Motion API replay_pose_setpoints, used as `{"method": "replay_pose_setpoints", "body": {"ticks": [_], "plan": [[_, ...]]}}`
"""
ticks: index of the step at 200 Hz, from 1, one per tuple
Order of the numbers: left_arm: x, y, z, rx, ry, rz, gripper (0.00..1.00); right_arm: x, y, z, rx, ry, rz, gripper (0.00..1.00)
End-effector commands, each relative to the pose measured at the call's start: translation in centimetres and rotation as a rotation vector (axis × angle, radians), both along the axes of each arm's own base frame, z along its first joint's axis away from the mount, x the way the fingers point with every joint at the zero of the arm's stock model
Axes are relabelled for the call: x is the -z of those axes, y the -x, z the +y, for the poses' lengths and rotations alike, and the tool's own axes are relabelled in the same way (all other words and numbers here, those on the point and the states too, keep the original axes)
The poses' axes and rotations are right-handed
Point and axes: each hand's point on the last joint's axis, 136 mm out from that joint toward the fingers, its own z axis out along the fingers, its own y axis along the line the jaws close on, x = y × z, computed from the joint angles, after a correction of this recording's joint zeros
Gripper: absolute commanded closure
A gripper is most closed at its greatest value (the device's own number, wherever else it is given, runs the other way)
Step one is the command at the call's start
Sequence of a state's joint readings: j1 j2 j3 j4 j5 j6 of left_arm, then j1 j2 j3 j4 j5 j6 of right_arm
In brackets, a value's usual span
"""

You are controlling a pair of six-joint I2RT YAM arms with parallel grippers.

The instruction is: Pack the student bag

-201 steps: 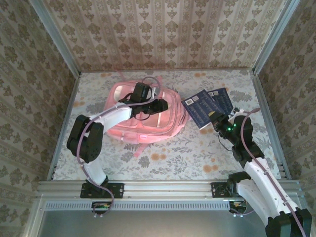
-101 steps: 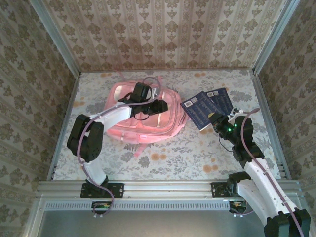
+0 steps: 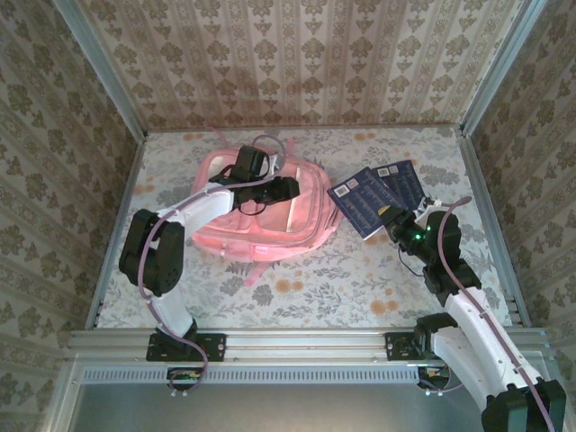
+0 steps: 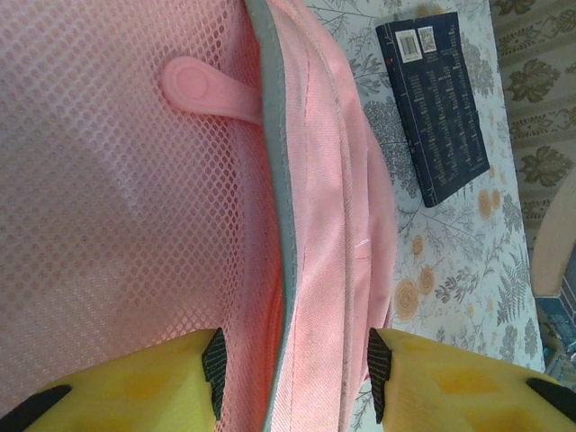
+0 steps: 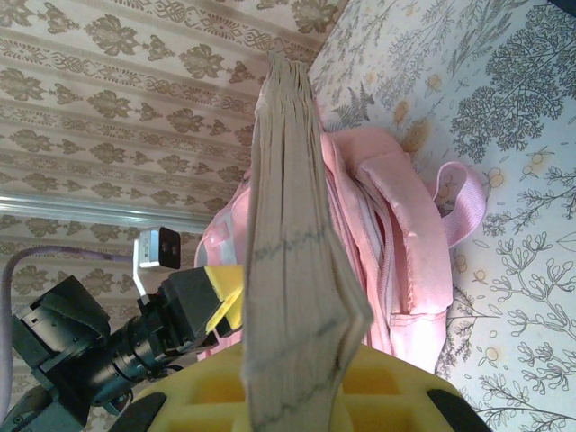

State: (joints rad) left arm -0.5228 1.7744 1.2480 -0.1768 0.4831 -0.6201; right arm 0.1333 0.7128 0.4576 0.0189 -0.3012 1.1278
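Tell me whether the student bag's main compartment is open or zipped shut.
Open. The left hand straddles the student bag's pink edge, with mesh lining showing beside it.
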Motion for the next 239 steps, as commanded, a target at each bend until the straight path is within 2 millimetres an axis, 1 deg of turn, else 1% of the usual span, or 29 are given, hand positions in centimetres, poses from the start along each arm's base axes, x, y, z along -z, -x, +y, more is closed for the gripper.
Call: {"method": "replay_pose_setpoints", "body": {"ticks": [1,37,72,82,112,147,169,182,202,225,239], "plan": [[-0.3,-0.3,-1.1,0.021,0.018,-0.006,0.52,-0.8,-0.2,0.4,-0.032,-0.006,-0.047,1.00],[-0.1,0.4,-2.5,0.056,0.033,0.004,0.52,-0.3,-0.3,0.6,-0.036,-0.012,-0.039,1.00],[-0.6,0.8,-3.2,0.077,0.065,-0.015,0.57,0.0,-0.4,0.6,-0.041,-0.017,-0.033,1.00],[-0.4,0.9,-3.2,0.081,0.064,-0.014,0.59,0.1,-0.4,0.7,-0.041,-0.020,-0.033,1.00],[0.8,1.0,-3.4,0.087,0.047,0.011,0.60,0.4,-0.4,0.7,-0.042,-0.027,-0.028,1.00],[2.5,0.5,-2.9,0.067,-0.016,0.034,0.59,0.5,-0.4,0.7,-0.043,-0.028,-0.024,1.00],[2.8,0.1,-2.9,0.069,-0.048,0.041,0.60,0.5,-0.3,0.8,-0.046,-0.029,-0.023,1.00],[3.0,0.0,-3.0,0.075,-0.069,0.043,0.62,0.5,-0.2,0.8,-0.048,-0.028,-0.022,1.00],[2.9,0.0,-3.1,0.098,-0.125,0.020,0.76,0.5,-0.1,0.8,-0.048,-0.025,-0.023,1.00],[3.1,0.1,-2.6,0.114,-0.232,0.007,0.93,0.3,0.1,0.7,-0.051,-0.020,-0.025,1.00],[3.0,0.0,-2.1,0.125,-0.302,-0.012,0.99,0.0,0.2,0.7,-0.055,-0.014,-0.028,1.00]]}}
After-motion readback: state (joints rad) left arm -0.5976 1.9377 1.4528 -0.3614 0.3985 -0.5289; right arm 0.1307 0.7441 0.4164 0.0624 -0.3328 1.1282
